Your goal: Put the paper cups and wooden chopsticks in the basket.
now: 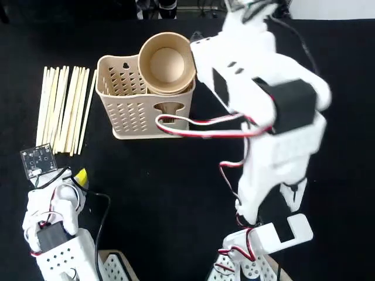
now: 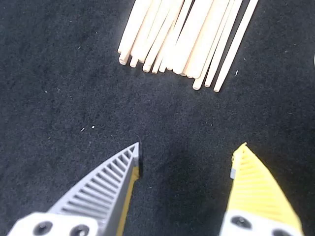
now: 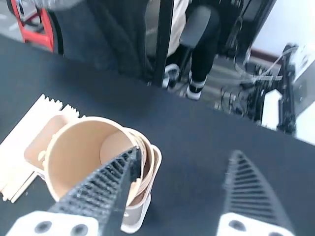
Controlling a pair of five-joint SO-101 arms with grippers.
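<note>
Several wooden chopsticks (image 1: 63,108) lie side by side on the black table, left of the cream basket (image 1: 132,114). Stacked paper cups (image 1: 167,63) stand tilted in the basket's right end. My left gripper (image 2: 189,152) is open just above the table, its grey and yellow fingers short of the chopsticks' (image 2: 184,37) near ends; the high view shows it (image 1: 75,178) at the lower left. My right gripper (image 3: 182,164) is open beside the cups (image 3: 86,152), one black finger (image 3: 110,184) in front of the top cup's rim, nothing between the fingers. The right arm (image 1: 258,93) reaches over from the right.
The table is black cloth, with a bare stretch between the two arm bases. A red and white cable (image 1: 199,126) loops in front of the basket (image 3: 24,132). Chairs and cables stand in the room beyond the table's far edge.
</note>
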